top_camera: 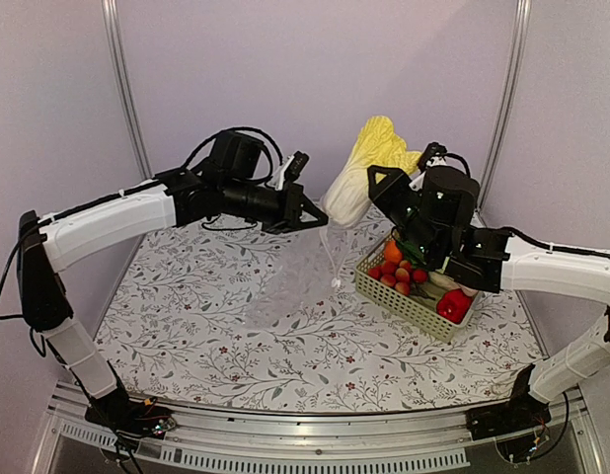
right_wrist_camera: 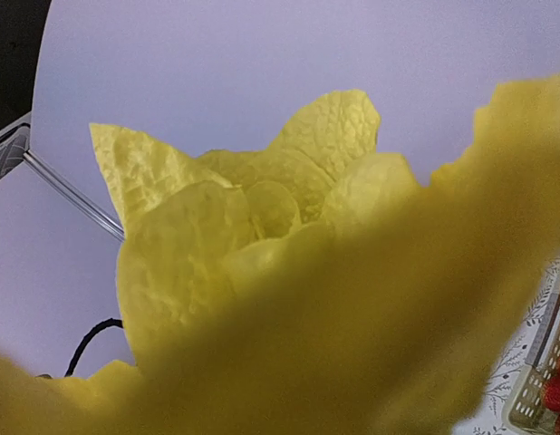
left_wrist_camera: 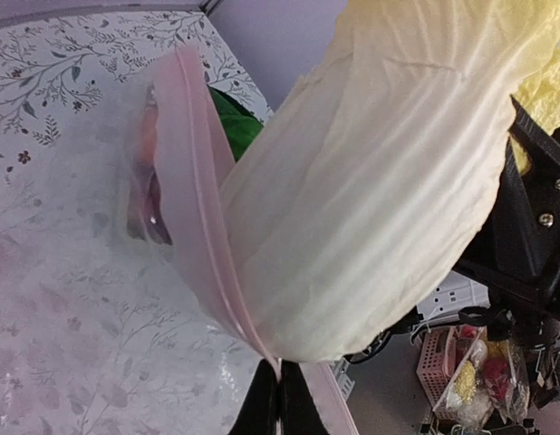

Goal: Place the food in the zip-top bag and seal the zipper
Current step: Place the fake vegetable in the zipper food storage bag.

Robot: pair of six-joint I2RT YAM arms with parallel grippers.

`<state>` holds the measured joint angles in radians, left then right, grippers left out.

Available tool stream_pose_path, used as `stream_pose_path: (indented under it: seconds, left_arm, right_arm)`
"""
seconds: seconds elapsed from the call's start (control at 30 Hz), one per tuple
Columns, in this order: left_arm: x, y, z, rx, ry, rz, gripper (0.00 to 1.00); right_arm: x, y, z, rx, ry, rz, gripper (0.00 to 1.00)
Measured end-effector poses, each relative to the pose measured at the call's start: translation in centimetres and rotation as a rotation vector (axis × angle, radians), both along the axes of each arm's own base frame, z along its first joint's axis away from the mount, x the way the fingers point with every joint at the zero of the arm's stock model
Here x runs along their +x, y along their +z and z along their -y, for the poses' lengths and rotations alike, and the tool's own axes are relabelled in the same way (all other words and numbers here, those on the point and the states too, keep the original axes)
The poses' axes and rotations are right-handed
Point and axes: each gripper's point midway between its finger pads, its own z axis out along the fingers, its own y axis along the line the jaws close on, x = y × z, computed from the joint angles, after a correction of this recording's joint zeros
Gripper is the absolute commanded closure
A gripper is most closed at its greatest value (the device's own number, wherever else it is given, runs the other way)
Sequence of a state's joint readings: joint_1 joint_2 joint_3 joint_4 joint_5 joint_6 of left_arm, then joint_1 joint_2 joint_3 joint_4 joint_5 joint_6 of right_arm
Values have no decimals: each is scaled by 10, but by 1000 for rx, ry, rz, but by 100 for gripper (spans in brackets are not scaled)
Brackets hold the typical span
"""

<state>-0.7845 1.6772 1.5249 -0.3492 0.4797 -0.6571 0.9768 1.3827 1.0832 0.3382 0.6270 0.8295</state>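
Observation:
My right gripper (top_camera: 392, 181) is shut on the yellow-white napa cabbage (top_camera: 356, 180) and holds it tilted in the air, leafy end up. Its white base (left_wrist_camera: 380, 190) sits at the open mouth of the transparent zip-top bag (top_camera: 303, 272). My left gripper (top_camera: 311, 219) is shut on the zipper strip (left_wrist_camera: 206, 237) and holds the mouth up while the bag hangs to the table. In the right wrist view the cabbage leaves (right_wrist_camera: 262, 272) hide the fingers. The orange (top_camera: 392, 253), the cluster of small red fruits (top_camera: 394, 275) and the round red fruit (top_camera: 453, 305) lie in the basket.
The pale green slotted basket (top_camera: 409, 301) stands on the floral tablecloth at the right, under my right arm; its edge shows in the right wrist view (right_wrist_camera: 536, 391). Metal frame posts stand at the back left (top_camera: 127, 99) and back right (top_camera: 507, 89).

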Motion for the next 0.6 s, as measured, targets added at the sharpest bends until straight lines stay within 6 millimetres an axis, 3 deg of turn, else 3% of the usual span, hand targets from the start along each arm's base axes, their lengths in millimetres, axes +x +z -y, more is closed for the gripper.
stream_pose_path:
  seconds: [0.13, 0.43, 0.6]
  left_arm:
    - [3, -9, -2, 15, 25, -7, 100]
    - [12, -2, 1, -27, 66, 8, 100]
    - [13, -5, 1, -39, 79, -17, 100]
  right_arm:
    - [-1, -10, 4, 53, -11, -37, 100]
    - [-14, 4, 8, 209, 45, -33, 100]
    - [-15, -4, 9, 229, 48, -42, 100]
